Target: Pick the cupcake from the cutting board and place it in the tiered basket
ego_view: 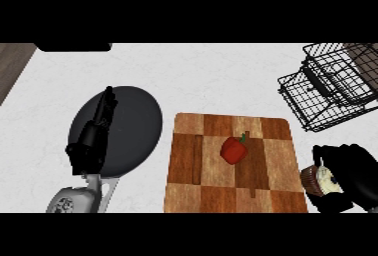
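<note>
View from my head, looking down on the counter (221, 75). My right hand (354, 172) is at the near right, just off the right edge of the cutting board (214, 165); its fingers are curled round the cupcake (321, 181), which shows against the palm with its brown wrapper toward the board and its pale frosting toward the hand; the cupcake is thus no longer on the wood but held beside it, though whether it is fully lifted I cannot tell. A red pepper (235, 149) lies near the middle of the board, apart from my hand. The tiered basket (332, 90), of black wire, stands at the far right, well apart from the cupcake and almost straight beyond it. My left hand (92, 145) rests over a dark round plate (118, 130) at the left, fingers straight, holding nothing. Risks, as I judge them: the route to the basket runs far and slightly left, so a low carry could strike the wire rim and knock the cupcake askew; the soft frosting lies against my fingers, so it may smear or stick on release; a tilted release over the open wire could leave the cupcake on its side.
</note>
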Controlling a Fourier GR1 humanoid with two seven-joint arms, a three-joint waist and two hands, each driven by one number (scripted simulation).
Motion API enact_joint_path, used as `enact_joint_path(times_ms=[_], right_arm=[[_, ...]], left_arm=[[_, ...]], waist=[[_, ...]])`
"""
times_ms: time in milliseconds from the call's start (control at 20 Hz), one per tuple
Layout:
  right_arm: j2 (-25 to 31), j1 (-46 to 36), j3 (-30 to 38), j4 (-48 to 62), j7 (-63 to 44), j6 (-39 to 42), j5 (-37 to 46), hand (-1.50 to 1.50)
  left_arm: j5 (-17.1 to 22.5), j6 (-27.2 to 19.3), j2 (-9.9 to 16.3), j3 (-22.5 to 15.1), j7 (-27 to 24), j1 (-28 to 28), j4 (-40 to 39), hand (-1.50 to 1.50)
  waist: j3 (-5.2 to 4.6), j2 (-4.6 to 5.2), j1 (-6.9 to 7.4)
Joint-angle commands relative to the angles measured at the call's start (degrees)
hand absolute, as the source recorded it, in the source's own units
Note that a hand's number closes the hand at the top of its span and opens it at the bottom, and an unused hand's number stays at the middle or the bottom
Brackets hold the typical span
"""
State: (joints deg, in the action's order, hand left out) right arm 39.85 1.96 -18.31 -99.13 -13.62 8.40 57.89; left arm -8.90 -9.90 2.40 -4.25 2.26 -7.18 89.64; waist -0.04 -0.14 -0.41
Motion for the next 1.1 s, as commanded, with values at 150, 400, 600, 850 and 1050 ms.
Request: enact_joint_path(times_ms=[150,400,600,850,1050], right_arm=[[5.90,1.87,15.06,-16.04,-1.09,5.24,-9.80,1.50],[9.48,-0.99,28.66,-23.54,-1.96,14.29,-22.09,1.50],[14.03,-8.36,38.71,-18.84,-2.72,23.93,-32.35,1.50],[13.92,-18.81,39.70,-17.28,-12.60,30.64,-41.84,1.50],[10.72,-23.04,42.03,-9.21,-12.81,29.32,-48.20,1.50]], left_arm=[[-0.29,-0.13,0.25,0.09,0.57,1.51,1.74,0.00],[-0.46,-0.82,-0.24,0.63,0.13,0.81,0.35,0.00],[0.00,-0.12,-0.24,1.51,-2.62,-1.59,-4.26,0.00],[-1.25,-0.47,-1.85,-1.05,0.31,-2.24,-2.20,0.00],[-2.23,-1.24,-2.33,-2.20,0.96,-1.26,-0.04,0.00]], waist=[[-0.02,-0.19,-0.66],[-0.03,-0.14,-0.70],[-0.04,0.12,-0.17],[-0.07,0.21,0.91],[-0.02,0.18,1.22]])
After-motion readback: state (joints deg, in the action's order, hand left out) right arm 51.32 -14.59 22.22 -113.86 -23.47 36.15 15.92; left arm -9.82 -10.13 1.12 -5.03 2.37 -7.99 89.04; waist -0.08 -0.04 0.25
